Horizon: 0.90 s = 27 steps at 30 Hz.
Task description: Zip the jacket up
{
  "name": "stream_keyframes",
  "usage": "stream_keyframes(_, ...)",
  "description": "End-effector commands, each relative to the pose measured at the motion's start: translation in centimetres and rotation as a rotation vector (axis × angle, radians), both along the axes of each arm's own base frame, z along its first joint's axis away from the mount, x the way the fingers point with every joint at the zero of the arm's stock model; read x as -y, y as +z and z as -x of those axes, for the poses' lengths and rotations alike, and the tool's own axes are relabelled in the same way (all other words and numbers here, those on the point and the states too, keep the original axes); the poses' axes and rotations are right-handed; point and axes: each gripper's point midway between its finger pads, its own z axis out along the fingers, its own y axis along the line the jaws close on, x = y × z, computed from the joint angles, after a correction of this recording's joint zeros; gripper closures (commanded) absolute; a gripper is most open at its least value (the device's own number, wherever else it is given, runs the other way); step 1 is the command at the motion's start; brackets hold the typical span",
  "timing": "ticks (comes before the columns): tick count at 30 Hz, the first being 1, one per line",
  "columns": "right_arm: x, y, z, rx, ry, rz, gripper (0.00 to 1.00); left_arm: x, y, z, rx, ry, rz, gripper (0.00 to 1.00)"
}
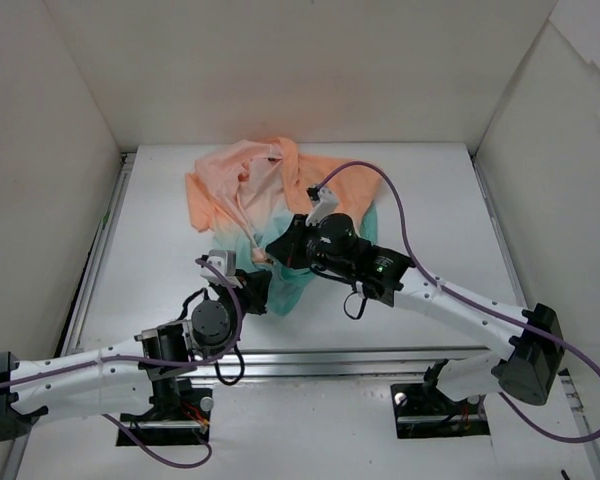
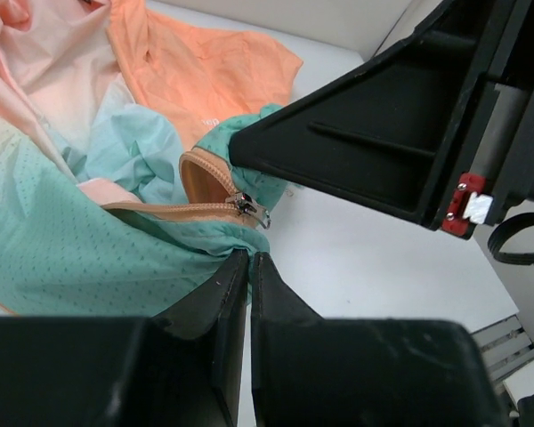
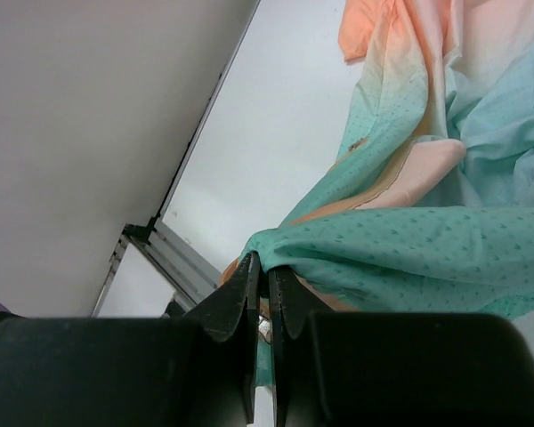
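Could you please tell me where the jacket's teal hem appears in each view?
Top external: teal hem at centre of the picture.
Left wrist: hem lower left, pinched by the left pincer.
Right wrist: hem centre right, pinched by the right pincer.
Shared landmark: the jacket's orange top.

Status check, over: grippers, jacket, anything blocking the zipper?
Left gripper shut on teal hem. Right gripper shut on hem too. Jacket crumpled, slider low near the hem, just past left fingertips. Right arm crowding close overhead.
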Motion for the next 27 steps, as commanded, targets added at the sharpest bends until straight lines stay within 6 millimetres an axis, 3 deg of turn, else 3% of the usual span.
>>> stream_keyframes(1,0.8,8.9,-2.8,0.154,-0.094,-0.233,1.00,2.0,-1.8,2.3,-0.071,-0.158,-0.018,1.00)
stream_keyframes(3,1.5,9.1,-2.2,0.164,-0.091,-0.230,1.00,2.1,-2.3,2.7,-0.083,-0.186,-0.022,1.00)
stream_keyframes(5,2.3,7.4,-1.8,0.141,-0.087,-0.176,0.97,2.2,-3.1,3.4,-0.108,-0.227,-0.044,1.00)
stream_keyframes(6,2.8,6.8,-1.5,0.144,-0.081,-0.152,0.89,2.3,-3.2,3.8,-0.108,-0.252,-0.050,1.00)
stream_keyframes(7,3.5,6.1,-0.5,0.138,-0.051,-0.135,0.66,2.2,-4.0,4.2,-0.126,-0.277,-0.079,1.00)
stream_keyframes(9,5.1,3.9,1.3,0.112,-0.014,-0.049,0.37,1.5,-5.1,4.8,-0.160,-0.285,-0.103,1.00)
stream_keyframes(12,7.8,1.1,3.8,0.102,0.026,0.043,0.22,0.8,-5.8,5.5,-0.183,-0.312,-0.117,1.00)
stream_keyframes(13,8.5,0.4,4.3,0.098,0.027,0.064,0.22,0.5,-6.3,5.9,-0.202,-0.322,-0.135,1.00)
stream_keyframes(14,9.2,-0.4,5.1,0.114,0.060,0.104,0.22,0.3,-6.4,6.1,-0.209,-0.332,-0.139,1.00)
stream_keyframes(16,9.9,-1.0,6.7,0.139,0.130,0.130,0.43,0.1,-6.6,6.9,-0.225,-0.368,-0.136,1.00)
stream_keyframes(17,9.9,-2.1,8.0,0.146,0.215,0.176,0.57,0.0,-6.5,7.2,-0.227,-0.378,-0.120,1.00)
stream_keyframes(18,9.5,-2.4,9.0,0.146,0.282,0.199,0.88,-0.1,-6.8,7.4,-0.238,-0.388,-0.120,1.00)
stream_keyframes(19,9.3,-3.1,10.0,0.146,0.343,0.235,1.00,0.0,-7.2,7.9,-0.255,-0.412,-0.128,1.00)
stream_keyframes(21,8.4,-5.2,12.2,0.165,0.487,0.312,1.00,-0.3,-7.3,8.2,-0.272,-0.421,-0.147,1.00)
stream_keyframes(24,7.0,-6.6,13.4,0.211,0.574,0.360,1.00,0.1,-7.7,9.2,-0.293,-0.482,-0.176,1.00)
stream_keyframes(27,6.4,-6.6,13.2,0.305,0.570,0.416,0.95,0.4,-6.9,9.7,-0.290,-0.524,-0.182,1.00)
